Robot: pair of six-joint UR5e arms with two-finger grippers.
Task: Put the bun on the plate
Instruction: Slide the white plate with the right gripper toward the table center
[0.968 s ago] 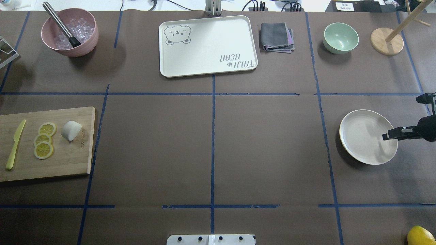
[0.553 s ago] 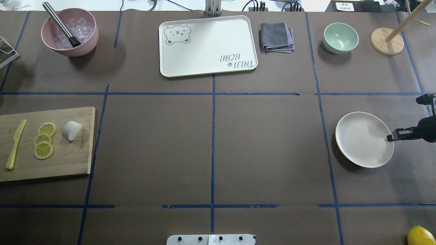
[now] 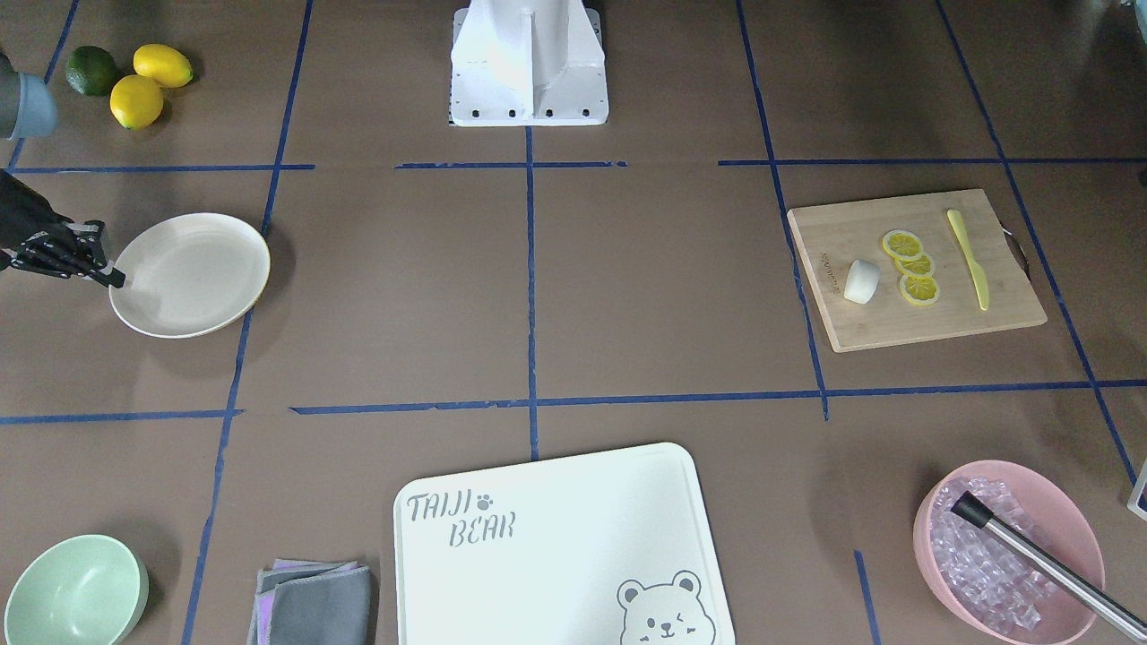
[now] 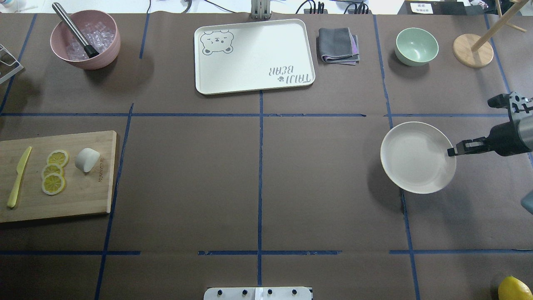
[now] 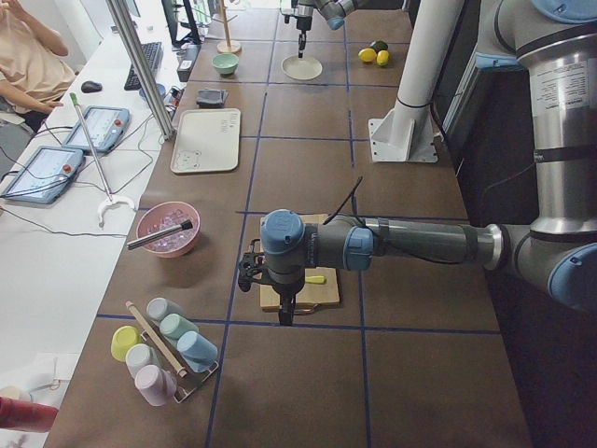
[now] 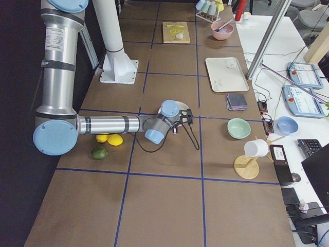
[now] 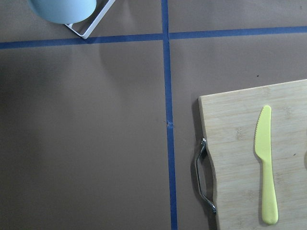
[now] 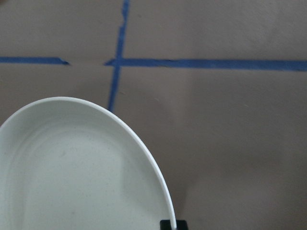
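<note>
The white bun (image 4: 87, 159) lies on the wooden cutting board (image 4: 83, 200) at the table's left, beside the lemon slices; it also shows in the front view as the bun (image 3: 862, 281). The cream plate (image 4: 416, 160) sits at the right, near a blue tape crossing. My right gripper (image 4: 451, 152) is shut on the plate's right rim; the plate (image 8: 72, 167) fills the lower left of the right wrist view. Only the exterior left view shows my left gripper (image 5: 287, 315), which hangs by the board's outer end. I cannot tell whether it is open or shut.
Three lemon slices (image 4: 54, 171) and a yellow knife (image 4: 18, 177) share the board. A pink bowl of ice (image 4: 85, 39), a bear-printed tray (image 4: 254, 56), a grey cloth (image 4: 338, 46), a mint bowl (image 4: 416, 46) and a wooden stand (image 4: 472, 50) line the far edge. Lemons (image 3: 148, 85) lie near the base.
My right gripper has closed in on the plate's rim and moved left with it. The plate has shifted left and slightly toward the far side. The bun has not moved.
</note>
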